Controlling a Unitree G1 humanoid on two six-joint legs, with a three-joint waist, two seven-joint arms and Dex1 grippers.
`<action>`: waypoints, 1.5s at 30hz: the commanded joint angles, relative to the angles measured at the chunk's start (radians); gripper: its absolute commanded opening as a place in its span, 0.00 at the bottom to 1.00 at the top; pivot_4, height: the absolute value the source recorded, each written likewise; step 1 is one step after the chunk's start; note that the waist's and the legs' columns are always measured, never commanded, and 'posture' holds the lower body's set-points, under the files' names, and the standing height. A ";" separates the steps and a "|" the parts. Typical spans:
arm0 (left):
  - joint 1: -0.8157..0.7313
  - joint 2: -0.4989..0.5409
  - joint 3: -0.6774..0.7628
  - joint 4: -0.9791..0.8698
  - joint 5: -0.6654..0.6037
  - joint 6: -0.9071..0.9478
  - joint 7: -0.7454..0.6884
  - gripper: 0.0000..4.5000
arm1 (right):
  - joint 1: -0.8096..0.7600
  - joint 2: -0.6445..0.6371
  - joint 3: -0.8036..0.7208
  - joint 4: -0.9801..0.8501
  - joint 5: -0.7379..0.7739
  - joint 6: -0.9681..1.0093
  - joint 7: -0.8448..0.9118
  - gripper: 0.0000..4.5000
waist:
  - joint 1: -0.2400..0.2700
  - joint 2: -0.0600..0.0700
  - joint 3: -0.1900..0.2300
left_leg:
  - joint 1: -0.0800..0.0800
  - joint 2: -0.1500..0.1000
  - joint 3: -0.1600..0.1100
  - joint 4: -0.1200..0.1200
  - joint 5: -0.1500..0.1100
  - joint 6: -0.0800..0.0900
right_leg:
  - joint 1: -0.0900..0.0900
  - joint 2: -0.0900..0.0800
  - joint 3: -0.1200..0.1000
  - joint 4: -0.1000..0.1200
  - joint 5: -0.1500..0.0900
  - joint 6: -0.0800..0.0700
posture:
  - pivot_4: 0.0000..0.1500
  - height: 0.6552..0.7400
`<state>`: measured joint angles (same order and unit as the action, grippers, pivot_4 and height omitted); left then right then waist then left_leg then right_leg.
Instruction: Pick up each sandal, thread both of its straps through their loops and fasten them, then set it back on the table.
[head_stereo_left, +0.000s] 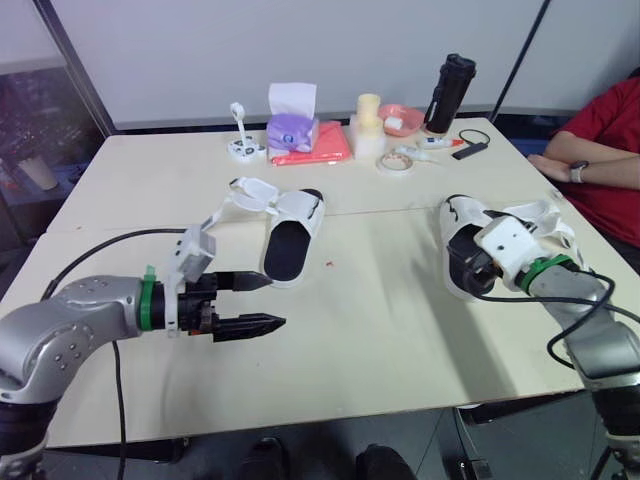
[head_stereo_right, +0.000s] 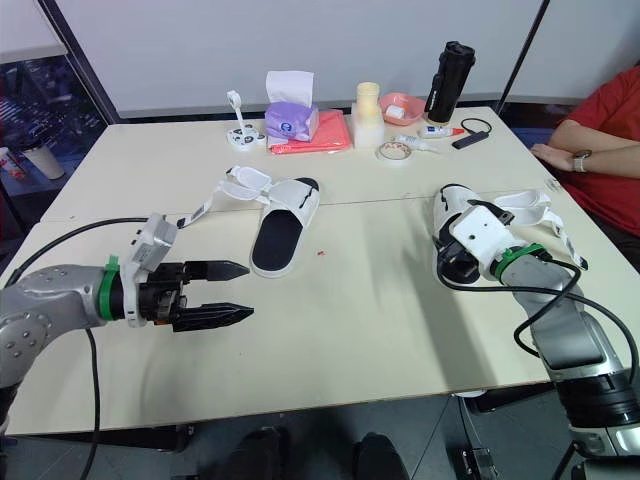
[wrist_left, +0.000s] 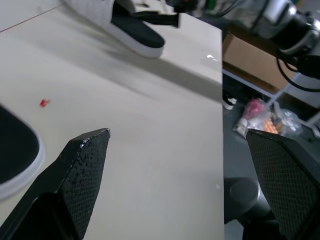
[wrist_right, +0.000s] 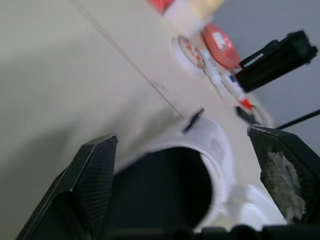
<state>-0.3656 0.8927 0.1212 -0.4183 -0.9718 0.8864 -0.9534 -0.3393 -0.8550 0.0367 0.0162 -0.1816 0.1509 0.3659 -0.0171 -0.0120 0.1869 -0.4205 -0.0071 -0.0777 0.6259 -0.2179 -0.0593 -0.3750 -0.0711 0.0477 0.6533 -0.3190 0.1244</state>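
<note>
Two sandals lie on the table (head_stereo_left: 380, 330), both with straps undone, so you are at the first pick-up. Your right gripper (wrist_right: 182, 134) has its fingers spread wide, and the right sandal (head_stereo_left: 455, 225) sits directly ahead, its black footbed between them. Contact seems not yet made, though you cannot be sure from these angles. Your left gripper (head_stereo_left: 276, 302) is also spread and holds nothing, with the left sandal (head_stereo_left: 290, 240) just beyond its tips. Next, I judge, close the right fingers on the sole edge and lift, leaving the straps (head_stereo_left: 535, 215) free.
</note>
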 joint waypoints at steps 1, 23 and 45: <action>-0.066 -0.017 0.012 -0.001 -0.028 0.002 -0.006 1.00 | -0.083 -0.023 0.052 0.107 -0.167 -0.079 -0.087 0.99 | -0.001 0.000 0.000 | 0.000 0.000 0.000 0.000 0.000 0.000 | 0.000 0.000 0.000 0.001 0.000 0.000 | 1.00 1.00; 0.025 -0.113 0.078 -0.102 -0.099 0.021 0.187 1.00 | -0.676 0.195 0.356 1.153 -0.509 -0.258 -0.484 0.49 | -0.023 0.001 0.001 | -0.001 0.000 0.000 0.000 0.001 -0.001 | -0.001 0.000 0.002 0.002 0.000 0.000 | 1.00 1.00; 0.056 -0.141 0.072 -0.083 -0.082 -0.015 0.217 1.00 | -0.738 -0.031 0.632 0.983 -0.772 -1.133 -0.633 0.01 | -0.028 0.002 0.001 | -0.002 -0.001 0.002 0.001 0.001 -0.002 | -0.007 0.000 0.004 0.007 0.000 0.001 | 1.00 1.00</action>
<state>-0.3118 0.7571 0.1812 -0.4865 -1.0553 0.8949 -0.7362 -1.0323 -0.8544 0.6600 1.0418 -0.9141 -0.8919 -0.2214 -0.0448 -0.0103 0.1882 -0.4229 -0.0078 -0.0751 0.6269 -0.2169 -0.0609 -0.3820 -0.0714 0.0518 0.6611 -0.3192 0.1250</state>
